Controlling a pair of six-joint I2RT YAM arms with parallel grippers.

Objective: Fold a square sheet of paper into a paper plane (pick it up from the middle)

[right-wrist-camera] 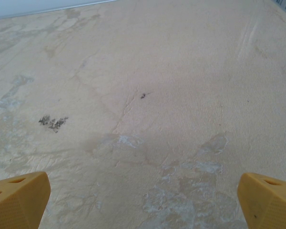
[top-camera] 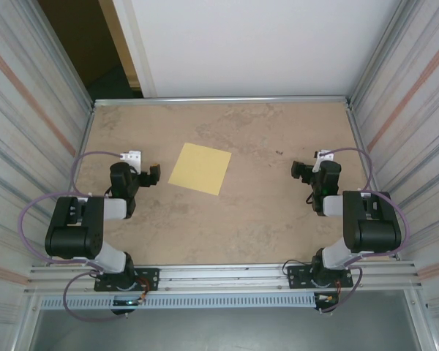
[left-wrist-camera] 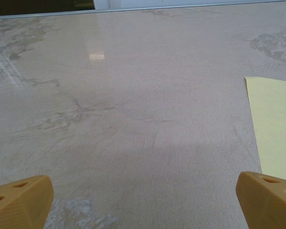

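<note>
Lying flat and uncreased on the mottled beige tabletop (top-camera: 278,219), the thin pale-yellow square sheet of paper (top-camera: 200,168) is sitting toward eleven o'clock of the table's middle, turned slightly askew. The black left gripper (top-camera: 152,174) is waiting near it at its nine o'clock, jaws spread wide and gripping nothing. The right gripper (top-camera: 300,171) is waiting well apart at three o'clock, equally spread and empty. Judging by this, folding is not yet starting (the opening pick-up is the step in hand). The next move is calling for one gripper travelling over the sheet's middle, descending, and pinching the flat paper up cleanly.
</note>
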